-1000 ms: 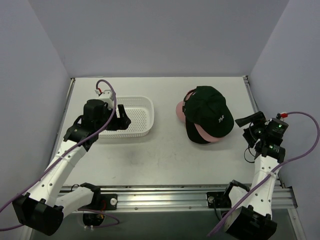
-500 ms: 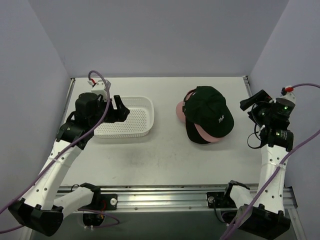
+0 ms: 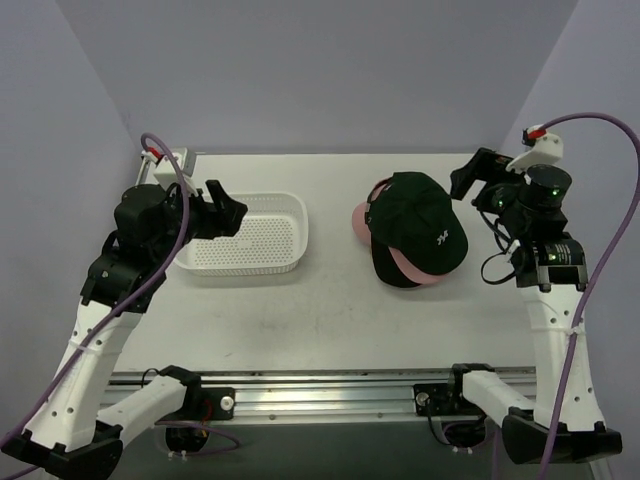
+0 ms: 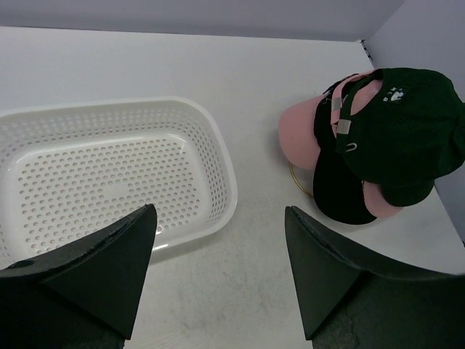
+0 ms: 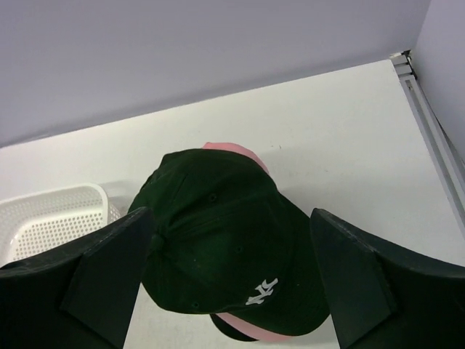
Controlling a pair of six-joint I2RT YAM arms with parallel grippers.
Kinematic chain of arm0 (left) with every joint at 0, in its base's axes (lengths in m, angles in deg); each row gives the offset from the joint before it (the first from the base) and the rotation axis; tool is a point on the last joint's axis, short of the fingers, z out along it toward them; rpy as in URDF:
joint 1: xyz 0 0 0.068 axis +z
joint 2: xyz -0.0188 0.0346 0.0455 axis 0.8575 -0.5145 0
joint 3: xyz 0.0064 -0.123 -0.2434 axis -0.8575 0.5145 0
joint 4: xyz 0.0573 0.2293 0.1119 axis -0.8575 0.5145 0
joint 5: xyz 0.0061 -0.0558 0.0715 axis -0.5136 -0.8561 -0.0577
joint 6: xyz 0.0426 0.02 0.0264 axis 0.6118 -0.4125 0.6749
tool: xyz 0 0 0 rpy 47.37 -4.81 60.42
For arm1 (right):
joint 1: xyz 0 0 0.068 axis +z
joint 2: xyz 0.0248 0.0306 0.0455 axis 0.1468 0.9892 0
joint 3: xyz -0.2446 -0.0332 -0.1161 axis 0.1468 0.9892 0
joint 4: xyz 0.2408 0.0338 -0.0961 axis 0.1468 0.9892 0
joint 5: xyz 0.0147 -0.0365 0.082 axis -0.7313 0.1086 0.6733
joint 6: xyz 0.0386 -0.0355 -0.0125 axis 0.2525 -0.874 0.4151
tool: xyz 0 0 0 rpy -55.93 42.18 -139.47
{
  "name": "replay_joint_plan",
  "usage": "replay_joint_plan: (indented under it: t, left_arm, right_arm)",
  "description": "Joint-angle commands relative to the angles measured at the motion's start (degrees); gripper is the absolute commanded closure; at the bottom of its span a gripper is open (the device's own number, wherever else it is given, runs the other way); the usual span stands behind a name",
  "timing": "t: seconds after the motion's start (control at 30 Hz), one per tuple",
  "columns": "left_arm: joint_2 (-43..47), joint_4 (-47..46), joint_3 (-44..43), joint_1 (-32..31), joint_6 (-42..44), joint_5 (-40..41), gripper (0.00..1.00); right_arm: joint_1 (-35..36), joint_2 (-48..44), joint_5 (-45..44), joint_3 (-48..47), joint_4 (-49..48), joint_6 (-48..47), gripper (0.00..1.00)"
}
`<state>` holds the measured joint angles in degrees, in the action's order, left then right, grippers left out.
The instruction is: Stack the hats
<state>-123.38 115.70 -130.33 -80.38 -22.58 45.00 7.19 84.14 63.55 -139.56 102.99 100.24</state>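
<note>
Top external view: a dark green fabric baseball cap [image 3: 418,222] with a small white embroidered logo [image 3: 439,238] lies uppermost on a pile of caps at the right-centre of the white table [image 3: 330,310]. A pink fabric cap [image 3: 362,222] shows at the pile's left edge, and a pink curved brim [image 3: 408,268] projects at its near edge. A white perforated plastic basket [image 3: 262,240] sits left of the pile, apart from it. The left gripper [image 3: 222,205] is raised over the basket's left part, its fingers spread wide with nothing between them. The right gripper [image 3: 468,175] is raised beside the pile's far right edge, fingers likewise wide and empty. Left wrist view: the two dark fingers [image 4: 109,269] stand far apart, framing the basket rim and bare table. The pile lies at right, where a black cap [image 4: 338,196] sits under the green one and a thin gold wire arc [image 4: 295,178] shows at its base. Right wrist view: the widely spread fingers [image 5: 102,269] hold nothing; the green cap lies below and between them, pink fabric showing at its far and near edges.
</note>
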Motion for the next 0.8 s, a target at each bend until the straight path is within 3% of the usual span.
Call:
replay_joint_plan:
  t: [0.0, 0.27, 0.77]
  left_arm:
    - [1.5, 1.0, -1.7, -0.4, 0.0, 1.8, 0.2]
    - [4.0, 4.1, -1.0, -0.4, 1.3, 6.4, 0.2]
    - [6.6, 2.4, 5.6, -0.4, -0.8, 7.9, 0.17]
  right_arm:
    - [4.4, 0.7, -4.3, 0.9, -0.8, -4.6, 0.14]
    - [12.3, -1.9, -14.6, 5.0, -1.8, -6.6, 0.06]
    - [12.7, -1.2, -25.2, 6.4, 2.4, -0.1, 0.0]
